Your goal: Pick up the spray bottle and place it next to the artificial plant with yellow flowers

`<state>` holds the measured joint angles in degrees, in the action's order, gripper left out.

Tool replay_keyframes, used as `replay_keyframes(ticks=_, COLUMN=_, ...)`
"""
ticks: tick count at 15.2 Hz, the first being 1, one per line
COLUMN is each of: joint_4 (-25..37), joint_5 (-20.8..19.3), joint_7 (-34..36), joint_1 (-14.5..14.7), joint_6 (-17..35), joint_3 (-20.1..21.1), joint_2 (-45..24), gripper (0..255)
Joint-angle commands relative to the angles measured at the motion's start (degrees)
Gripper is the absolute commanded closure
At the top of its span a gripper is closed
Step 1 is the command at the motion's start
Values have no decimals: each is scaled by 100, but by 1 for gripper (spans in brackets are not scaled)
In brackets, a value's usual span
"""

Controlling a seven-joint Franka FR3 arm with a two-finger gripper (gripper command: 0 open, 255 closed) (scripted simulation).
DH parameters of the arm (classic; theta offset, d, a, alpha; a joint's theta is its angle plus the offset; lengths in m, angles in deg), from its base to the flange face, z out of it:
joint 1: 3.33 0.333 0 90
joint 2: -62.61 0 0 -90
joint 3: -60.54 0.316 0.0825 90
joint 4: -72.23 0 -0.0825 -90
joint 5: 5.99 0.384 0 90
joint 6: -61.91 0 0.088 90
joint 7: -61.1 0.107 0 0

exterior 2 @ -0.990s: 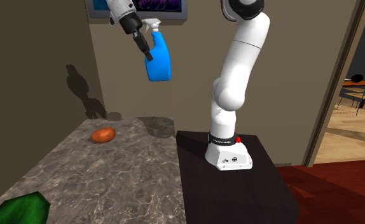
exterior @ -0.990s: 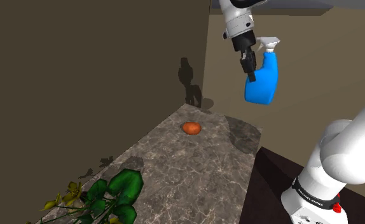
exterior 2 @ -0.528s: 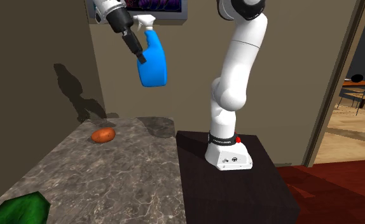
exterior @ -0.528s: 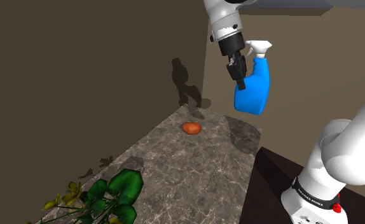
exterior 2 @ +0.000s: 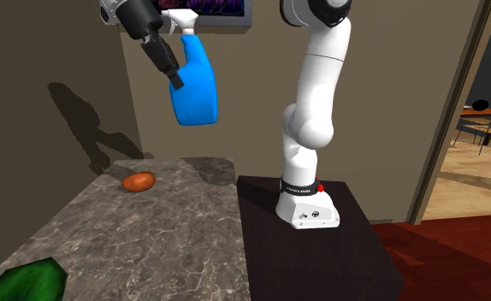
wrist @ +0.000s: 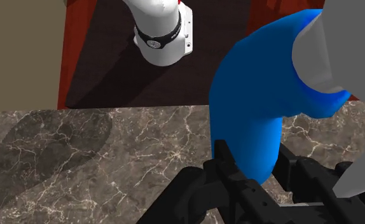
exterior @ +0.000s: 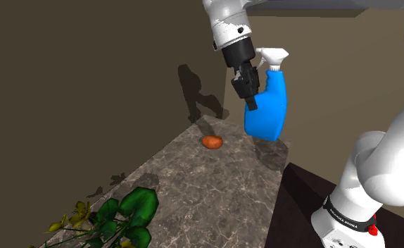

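Gripper (exterior: 250,101) is closed on the spray bottle (exterior: 269,106), with black fingers clamped on either side of the blue body, well below the head. In the wrist view the gripper (wrist: 254,181) has the blue body squeezed between both fingers, contact on both sides.

Bottle (exterior 2: 194,90) is up in the air, off the surface (exterior: 207,190), and hangs over the far end near the far corner by the wall. Its long axis is approx vertical w/ a slight tilt. White trigger head is on top, wide blue base points down at the surface. Can't tell for sure which way the nozzle faces. In the wrist view the bottle (wrist: 257,108) runs away from the gripper, w/ the blue body bulging out past the fingertips and the marbled surface (wrist: 111,159) below it.

Artificial plant (exterior: 120,215) w/ green leaves and yellow flowers (exterior: 70,218) sits at the near end of the surface by the wall-side edge, well apart from the bottle. One green leaf (exterior 2: 26,280) shows in the second exterior view.

Small orange-brown oval object (exterior: 212,141) lies on the surface toward the far end, below and to the side of the bottle, not touching it. It also appears at (exterior 2: 139,181).

Arm base sits on the dark stand (exterior 2: 321,256), which butts against the surface (exterior 2: 150,248) side edge.
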<state>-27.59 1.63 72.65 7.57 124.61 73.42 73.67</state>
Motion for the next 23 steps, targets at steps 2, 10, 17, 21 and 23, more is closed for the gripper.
replay_keyframes(ticks=2, joint_4=366, joint_5=204, joint_7=533, joint_1=174, joint_6=1, joint_3=276, joint_2=-313, gripper=255)
replay_keyframes(ticks=10, joint_4=1534, joint_5=443, joint_7=1869, joint_1=714, joint_6=84, joint_3=923, joint_2=-1398, gripper=255)
replay_keyframes(ticks=17, joint_4=3200, joint_5=270, joint_7=3074, joint_1=1466, joint_6=-45, joint_3=1355, joint_2=-2795, gripper=255)
replay_keyframes(ticks=21, joint_4=4577, joint_5=21, joint_7=3682, joint_1=2071, joint_6=-359, joint_3=1474, joint_2=-3781, gripper=255)
replay_keyframes(ticks=23, joint_4=4195, joint_5=54, joint_7=3594, joint_1=2000, joint_6=-128, joint_3=1459, joint_2=-3637, gripper=255)
